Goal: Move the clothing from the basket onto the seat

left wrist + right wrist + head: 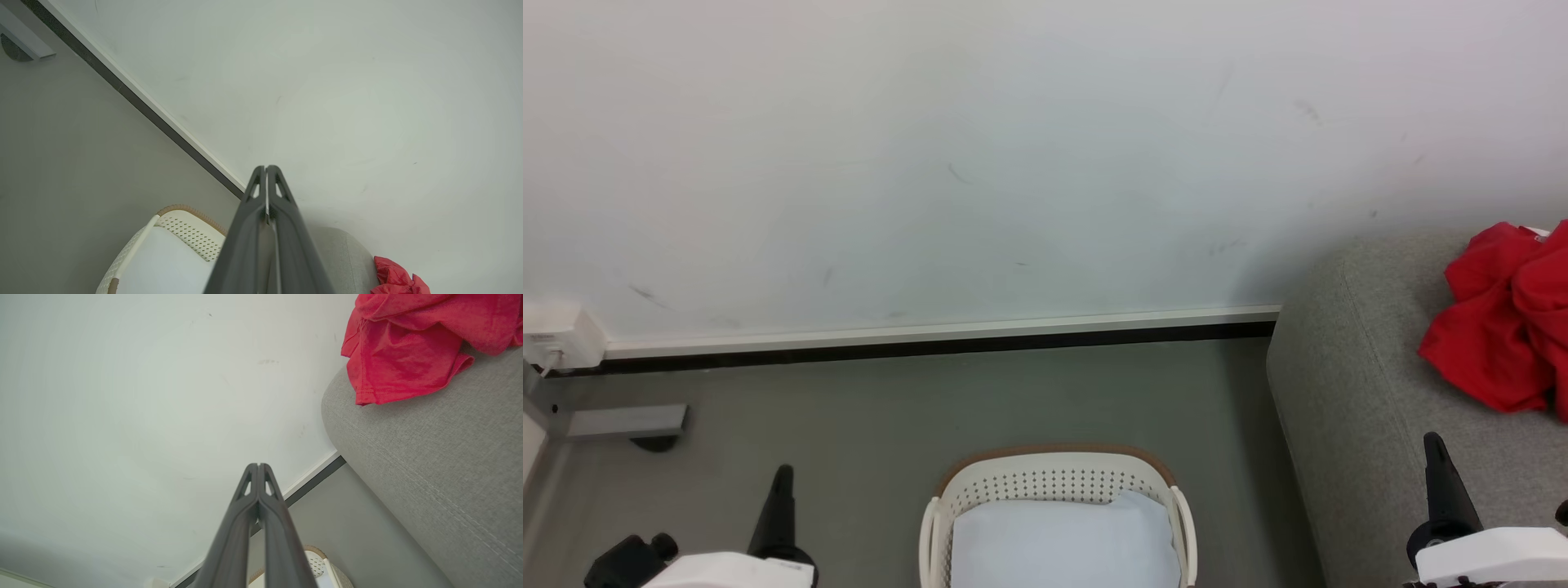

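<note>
Red clothing (pixel 1499 327) lies crumpled on top of the seat (pixel 1347 384), on the grey cushion near its rounded end by the wall (pixel 980 147). One hemmed edge droops a little over the curve of the cushion. It is out of the basket.

Basket (pixel 1054 478) stands on the floor (pixel 866 408) between the two arms, near the sofa's end but apart from it. A pale blue-white cloth (pixel 1062 539) lies flat inside. The basket's near end is cut off from view, so I cannot vouch for that part.

Left gripper (pixel 783 482): low, to the left of the basket. Fingers are pressed together with nothing between them, tips pointing toward the wall.

Right gripper (pixel 1436 449): in front of the sofa, below the garment and apart from it. Fingers are likewise closed flat against each other and empty.

Step in hand, as I read it: the transfer looks finished. The garment rests on the cushion and both arms sit low, clear of basket and cloth, which looks like a parked pose after the put-down.

Next move calls for little. The pale cloth is not the task's thing and should be left where it is. If the garment needs seating further from the edge, the right gripper is the nearer one. It would have to part its fingers, rise above the cushion and reach in over the drooping hem, taking care not to drag the cloth off the rounded end.
</note>
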Tool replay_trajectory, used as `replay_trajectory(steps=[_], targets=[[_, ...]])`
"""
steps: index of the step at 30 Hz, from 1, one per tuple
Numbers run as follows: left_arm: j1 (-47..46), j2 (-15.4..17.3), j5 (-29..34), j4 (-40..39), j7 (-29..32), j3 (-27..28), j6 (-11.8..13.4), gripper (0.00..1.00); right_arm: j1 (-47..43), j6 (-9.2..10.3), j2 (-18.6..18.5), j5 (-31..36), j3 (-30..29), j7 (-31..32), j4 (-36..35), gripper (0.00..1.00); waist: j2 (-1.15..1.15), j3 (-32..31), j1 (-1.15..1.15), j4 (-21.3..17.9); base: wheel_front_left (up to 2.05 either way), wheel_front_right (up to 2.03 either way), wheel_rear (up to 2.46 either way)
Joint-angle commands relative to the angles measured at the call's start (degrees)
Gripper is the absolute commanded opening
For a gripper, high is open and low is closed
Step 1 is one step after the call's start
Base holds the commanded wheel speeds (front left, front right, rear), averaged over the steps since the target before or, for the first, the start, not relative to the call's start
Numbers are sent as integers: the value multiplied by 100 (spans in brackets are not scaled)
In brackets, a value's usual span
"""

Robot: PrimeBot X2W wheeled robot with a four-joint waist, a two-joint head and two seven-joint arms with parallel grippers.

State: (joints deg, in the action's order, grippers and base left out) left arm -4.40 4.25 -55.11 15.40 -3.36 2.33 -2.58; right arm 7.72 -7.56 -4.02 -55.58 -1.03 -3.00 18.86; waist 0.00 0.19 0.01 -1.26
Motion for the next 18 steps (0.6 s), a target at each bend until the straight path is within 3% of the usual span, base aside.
replay_trajectory(steps=[1, 18], targets=[[-122, 15, -123, -88, 42, 40, -31, 0, 14, 6, -22, -136, -50, 18, -90, 0, 0, 0, 0, 1, 0, 0, 0], [-146, -28, -1172, -207, 322, 159, -73, 0, -8, 8, 9, -1180, -198, 293, -192, 0, 0, -7, 0, 30, 0, 0, 0]])
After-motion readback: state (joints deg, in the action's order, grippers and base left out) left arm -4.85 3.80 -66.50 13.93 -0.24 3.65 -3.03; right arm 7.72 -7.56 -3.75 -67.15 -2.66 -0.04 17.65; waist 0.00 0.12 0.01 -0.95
